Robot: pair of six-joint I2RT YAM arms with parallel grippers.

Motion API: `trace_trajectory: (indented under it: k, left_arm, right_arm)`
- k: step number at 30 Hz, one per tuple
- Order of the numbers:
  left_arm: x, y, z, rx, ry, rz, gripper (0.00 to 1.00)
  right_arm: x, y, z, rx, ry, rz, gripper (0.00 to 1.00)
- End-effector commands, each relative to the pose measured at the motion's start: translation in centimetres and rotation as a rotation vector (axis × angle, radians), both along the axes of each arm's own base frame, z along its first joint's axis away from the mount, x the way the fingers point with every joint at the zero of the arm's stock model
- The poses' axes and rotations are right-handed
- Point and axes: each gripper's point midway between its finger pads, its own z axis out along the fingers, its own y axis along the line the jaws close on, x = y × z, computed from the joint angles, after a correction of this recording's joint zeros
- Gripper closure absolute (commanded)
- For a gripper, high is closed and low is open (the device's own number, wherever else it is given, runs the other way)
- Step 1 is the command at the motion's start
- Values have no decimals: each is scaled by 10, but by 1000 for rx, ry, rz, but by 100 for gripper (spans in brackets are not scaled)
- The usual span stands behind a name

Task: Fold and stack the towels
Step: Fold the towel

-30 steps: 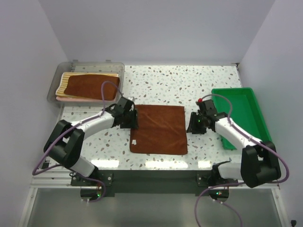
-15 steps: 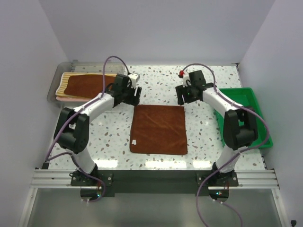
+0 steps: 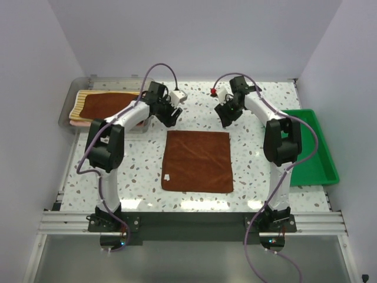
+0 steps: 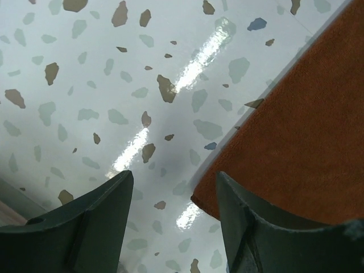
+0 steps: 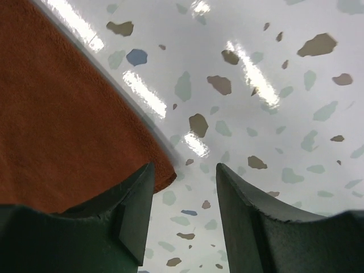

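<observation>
Now, 1 towel ctr, 3-towel pile in bin

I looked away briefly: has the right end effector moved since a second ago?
Yes. The right end effector swung away from the green tray to beyond the far right corner of the spread towel.
</observation>
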Motion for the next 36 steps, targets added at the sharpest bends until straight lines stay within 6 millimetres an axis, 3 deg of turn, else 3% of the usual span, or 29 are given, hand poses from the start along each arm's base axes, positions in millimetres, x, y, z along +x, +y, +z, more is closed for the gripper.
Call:
trace_trajectory:
  k: [1,10,21,25,33,36]
  left_arm:
    - [-11,-2,-3,20,57,-118,35]
    - [-13,-2,-14,30,92,-144,36]
    - [-12,-1,-25,58,130,-158,39]
    - [-14,-2,-26,49,141,-167,39]
    - [-22,-6,-29,33,183,-204,39]
    - [-27,-5,-29,42,199,-215,39]
  right_arm:
    - [-19,-1,-6,-10,89,101,49]
    - [-23,1,-16,-9,146,148,49]
    - [-23,6,-42,1,197,161,54]
    - [-26,7,-47,8,212,167,60]
    - [-29,7,-52,10,239,169,92]
    - [-30,7,-53,4,243,167,95]
